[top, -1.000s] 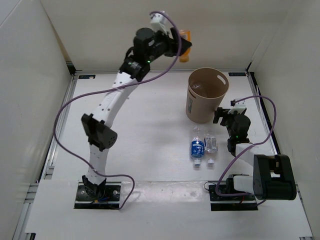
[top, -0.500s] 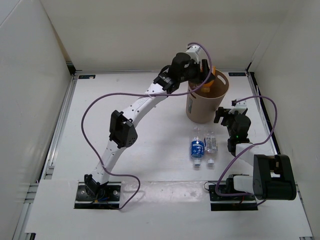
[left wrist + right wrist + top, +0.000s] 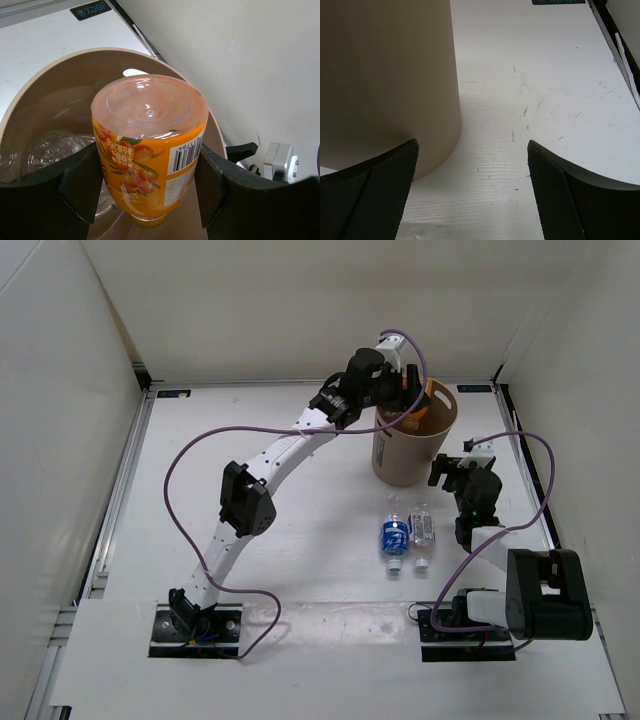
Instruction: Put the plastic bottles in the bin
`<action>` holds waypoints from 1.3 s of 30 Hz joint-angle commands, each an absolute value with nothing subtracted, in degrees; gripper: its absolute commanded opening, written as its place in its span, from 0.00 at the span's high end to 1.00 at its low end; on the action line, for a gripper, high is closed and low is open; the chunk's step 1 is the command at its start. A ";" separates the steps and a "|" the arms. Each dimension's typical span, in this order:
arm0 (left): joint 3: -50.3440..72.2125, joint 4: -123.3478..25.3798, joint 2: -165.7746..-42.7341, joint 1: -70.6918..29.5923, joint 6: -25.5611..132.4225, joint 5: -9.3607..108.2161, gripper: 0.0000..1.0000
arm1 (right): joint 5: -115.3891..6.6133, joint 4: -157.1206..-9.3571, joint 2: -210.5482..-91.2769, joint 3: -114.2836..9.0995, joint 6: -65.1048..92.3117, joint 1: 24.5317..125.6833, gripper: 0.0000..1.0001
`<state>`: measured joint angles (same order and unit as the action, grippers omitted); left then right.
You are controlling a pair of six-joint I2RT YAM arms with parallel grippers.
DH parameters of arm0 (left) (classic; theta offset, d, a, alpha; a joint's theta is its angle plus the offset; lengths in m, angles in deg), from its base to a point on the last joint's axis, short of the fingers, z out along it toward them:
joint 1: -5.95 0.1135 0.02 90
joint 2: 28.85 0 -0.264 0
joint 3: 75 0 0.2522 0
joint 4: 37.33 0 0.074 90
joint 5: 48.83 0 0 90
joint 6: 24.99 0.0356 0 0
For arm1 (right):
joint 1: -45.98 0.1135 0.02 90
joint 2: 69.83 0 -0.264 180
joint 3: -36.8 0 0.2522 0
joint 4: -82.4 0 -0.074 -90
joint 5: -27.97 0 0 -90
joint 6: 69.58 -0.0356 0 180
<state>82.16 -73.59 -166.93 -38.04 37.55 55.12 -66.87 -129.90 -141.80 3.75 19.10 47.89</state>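
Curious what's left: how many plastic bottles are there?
4: an orange bottle gripped over the bin, a clear bottle inside it, a blue-labelled bottle and a white-labelled bottle on the table. The bin may hide more.

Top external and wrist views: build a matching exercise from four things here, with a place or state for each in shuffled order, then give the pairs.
1. orange bottle
2. blue-labelled bottle
3. bin
4. right end effector

A. open and empty, low beside the bin
B. lying on the table
C. gripped cap-down by the left end effector over the bin
D. upright, a clear bottle inside

Pairs: 1-C, 2-B, 3-D, 4-A
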 commanded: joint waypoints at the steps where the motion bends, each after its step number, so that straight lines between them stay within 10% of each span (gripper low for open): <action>1: 82.38 -74.29 -161.30 -38.08 38.55 55.14 0.25 | -68.44 -132.44 -141.11 3.00 18.75 48.09 0.10; 6: 82.29 -75.17 -159.63 -37.91 41.36 54.35 0.00 | -68.45 -132.44 -141.11 3.09 18.92 48.18 0.10; 19: 75.89 -71.39 -146.99 -30.79 45.31 50.59 0.00 | -70.73 -132.70 -140.85 3.09 18.31 48.36 0.10; 30: 17.05 -64.63 -114.05 -22.01 44.27 33.00 0.00 | -76.52 -116.37 -120.75 -0.41 9.98 46.60 0.10; 39: -9.53 -67.26 -102.41 -18.31 40.13 29.71 0.00 | -43.15 -56.51 -106.57 -19.40 36.40 50.72 0.10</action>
<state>-6.28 -68.47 -106.58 -19.87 41.35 29.51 -56.12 -82.23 -109.19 -14.23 27.07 48.64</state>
